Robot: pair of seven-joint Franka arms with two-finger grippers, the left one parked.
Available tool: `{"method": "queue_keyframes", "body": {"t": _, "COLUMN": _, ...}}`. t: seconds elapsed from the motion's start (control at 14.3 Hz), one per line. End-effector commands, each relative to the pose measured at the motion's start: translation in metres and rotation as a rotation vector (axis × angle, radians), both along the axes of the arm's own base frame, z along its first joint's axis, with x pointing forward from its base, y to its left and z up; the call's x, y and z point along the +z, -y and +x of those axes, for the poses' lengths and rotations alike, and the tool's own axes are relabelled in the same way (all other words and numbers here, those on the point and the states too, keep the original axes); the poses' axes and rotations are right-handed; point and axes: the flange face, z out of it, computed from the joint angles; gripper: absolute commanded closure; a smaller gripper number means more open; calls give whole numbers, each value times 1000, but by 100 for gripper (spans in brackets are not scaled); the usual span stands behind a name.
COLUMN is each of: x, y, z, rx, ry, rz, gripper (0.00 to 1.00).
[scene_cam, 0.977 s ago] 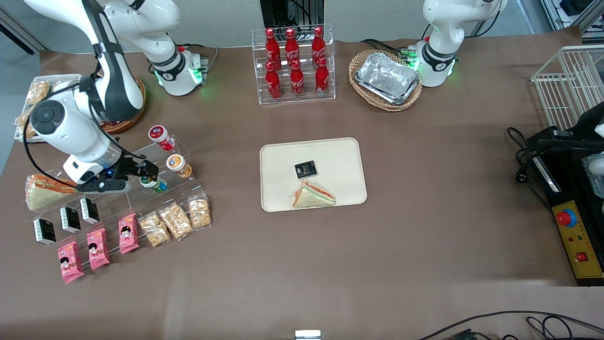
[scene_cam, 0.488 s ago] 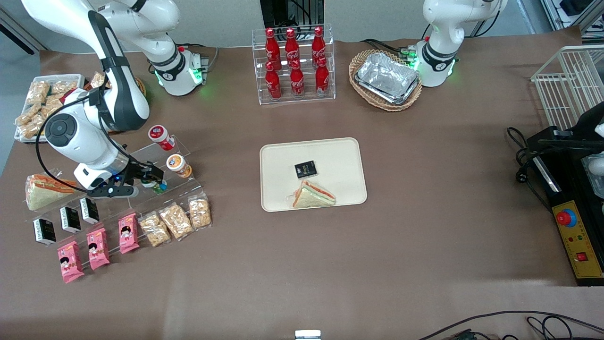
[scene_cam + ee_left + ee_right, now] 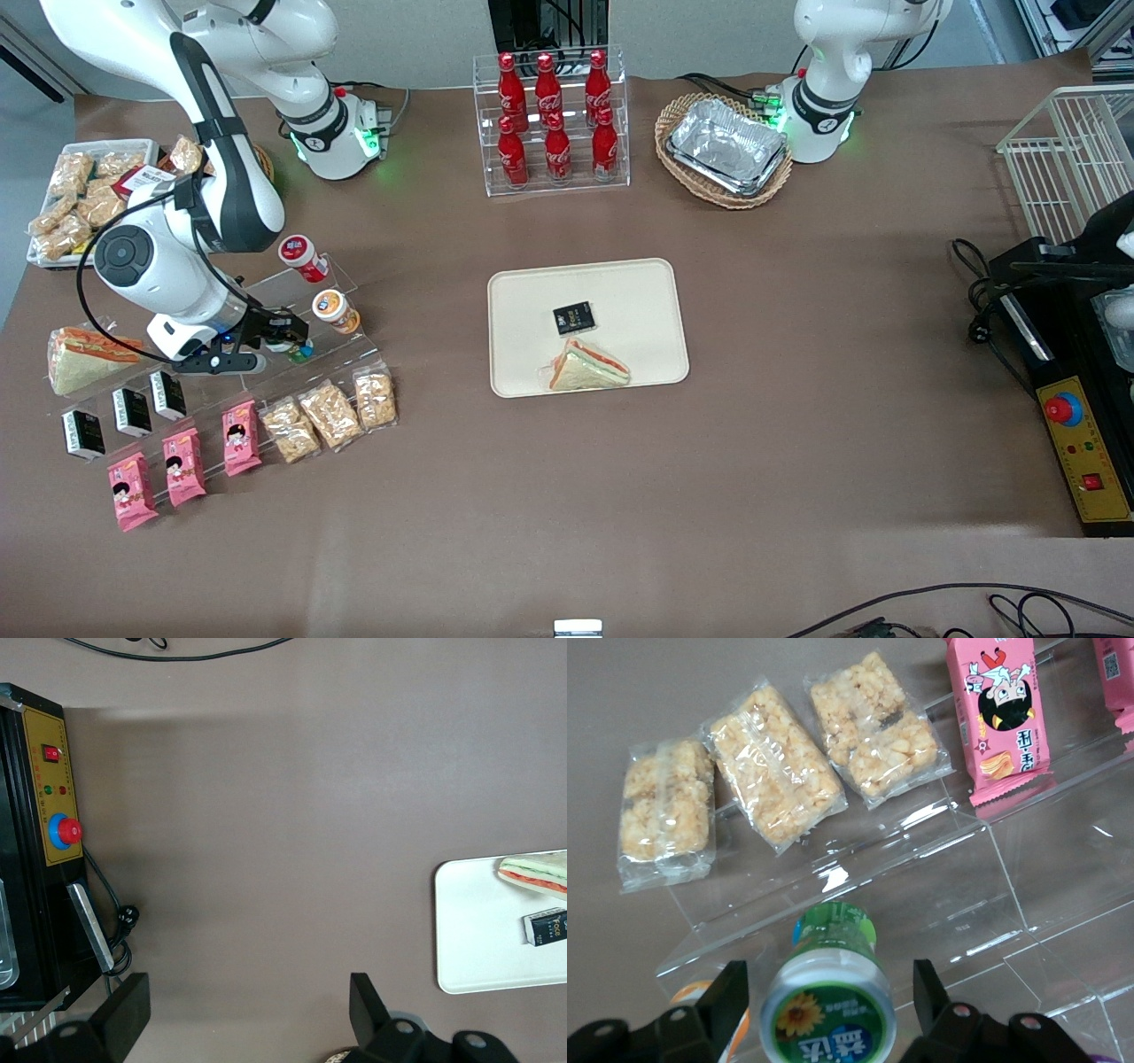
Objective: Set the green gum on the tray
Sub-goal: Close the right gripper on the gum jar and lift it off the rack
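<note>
The green gum is a small white canister with a green lid and label, lying on the lowest step of a clear acrylic stand. In the front view only its end shows under the gripper. My right gripper is open and straddles the gum; in the right wrist view a finger stands on each side of it with a gap. The cream-beige tray lies mid-table toward the parked arm's end and holds a sandwich and a black packet.
An orange-lidded canister and a red-lidded one sit on higher steps of the stand. Cracker packets, pink snack packets and black packets lie nearer the front camera. A cola rack and a foil-tray basket stand farther away.
The right arm has shifted and the gripper has moved over the green gum, so its fingers now straddle it. The gum has not moved.
</note>
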Motion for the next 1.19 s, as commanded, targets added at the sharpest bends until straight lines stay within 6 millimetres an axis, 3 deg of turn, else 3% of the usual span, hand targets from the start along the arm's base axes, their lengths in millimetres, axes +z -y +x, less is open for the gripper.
{"method": "queue_keyframes", "body": {"t": 0.0, "x": -3, "y": 4, "z": 2, "rx": -11, "ry": 19, "rz": 9, "gripper": 31}}
{"method": "queue_keyframes", "body": {"t": 0.28, "x": -3, "y": 4, "z": 2, "rx": -11, "ry": 19, "rz": 8, "gripper": 62}}
{"method": "queue_keyframes", "body": {"t": 0.49, "x": 13, "y": 2, "z": 9, "rx": 0, "ry": 49, "rz": 10, "gripper": 82}}
{"method": "queue_keyframes", "body": {"t": 0.7, "x": 63, "y": 3, "z": 19, "rx": 47, "ry": 81, "rz": 14, "gripper": 83}}
{"method": "queue_keyframes", "body": {"t": 0.91, "x": 140, "y": -3, "z": 39, "rx": 67, "ry": 16, "rz": 11, "gripper": 83}}
{"method": "queue_keyframes", "body": {"t": 1.12, "x": 214, "y": -20, "z": 40, "rx": 82, "ry": -40, "rz": 18, "gripper": 83}}
